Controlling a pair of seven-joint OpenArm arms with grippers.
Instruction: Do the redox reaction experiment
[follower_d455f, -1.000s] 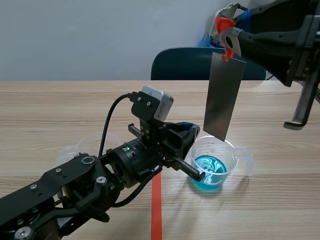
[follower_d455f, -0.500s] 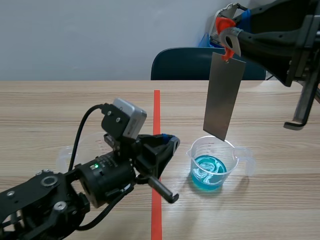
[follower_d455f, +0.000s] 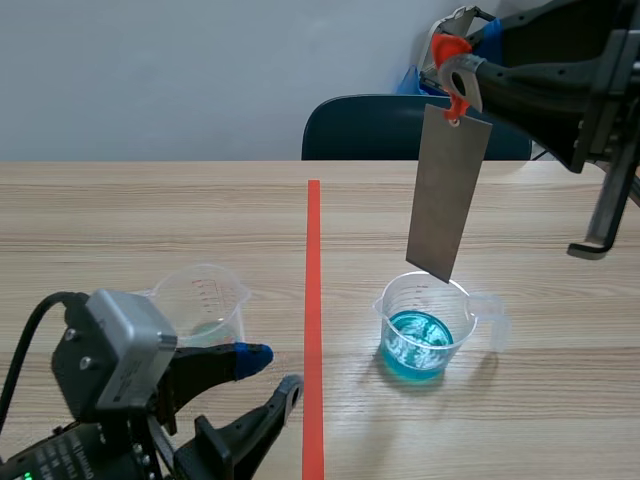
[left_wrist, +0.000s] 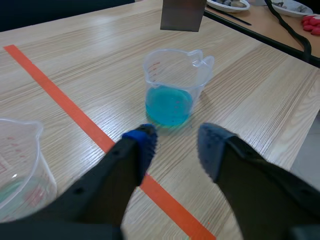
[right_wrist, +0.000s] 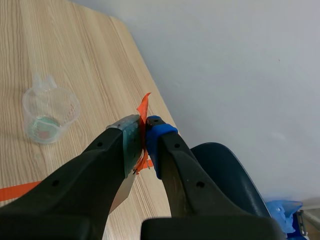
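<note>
- As the left arm has drawn back from the clear plastic beaker of blue liquid (follower_d455f: 425, 325) to the near left, the left gripper (follower_d455f: 272, 368) now sits with its 2 fingers partly open, holding nothing.
- The right gripper (follower_d455f: 452, 80) has its fingers clamped on the orange-red tie at the top of the flat grey metal strip (follower_d455f: 447, 195), which hangs over the beaker on the right, its lower edge about at the rim.
- With the left arm gone, lowering the strip into the liquid looks unobstructed.

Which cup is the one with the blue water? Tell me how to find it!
Find the orange-red tape line down the wooden table. On the side where the grey metal plate hangs stands a clear cup, just below it. It holds bright blue liquid; the other cup looks nearly empty.
</note>
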